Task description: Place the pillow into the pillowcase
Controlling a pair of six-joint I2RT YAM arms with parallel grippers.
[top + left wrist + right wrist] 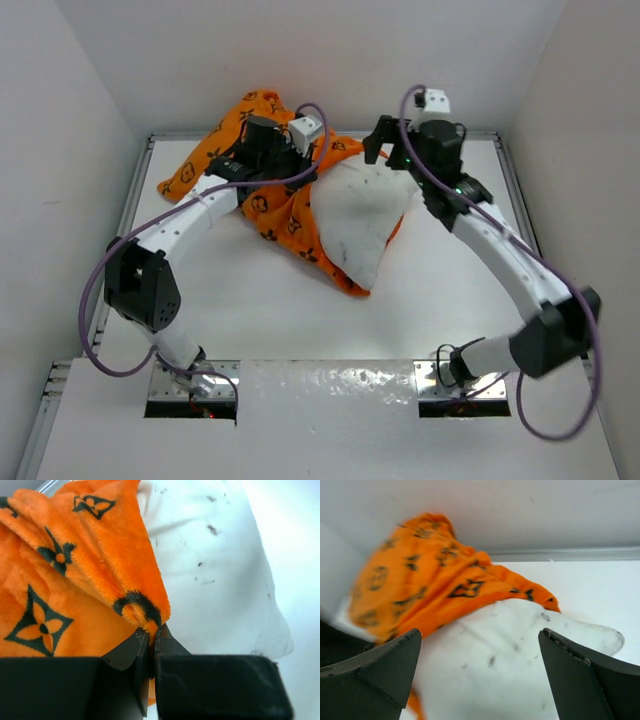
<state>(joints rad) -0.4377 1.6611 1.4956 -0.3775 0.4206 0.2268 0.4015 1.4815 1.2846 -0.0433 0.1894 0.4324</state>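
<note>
Left gripper (pixel 152 630) pinches the floppy orange fleece pillowcase (pixel 60 580); right gripper (pixel 480 635), spread wide, wants a corner of that squashy white pillow (pixel 485 680).

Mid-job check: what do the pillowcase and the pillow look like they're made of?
The pillowcase looks like soft fleece or plush with a matte finish: a short fuzzy pile shows along its folds in the left wrist view. The pillow seems to have a plain fabric shell, perhaps cotton or polyester, smooth and matte with small dark specks. It bulges as if stuffed.
</note>
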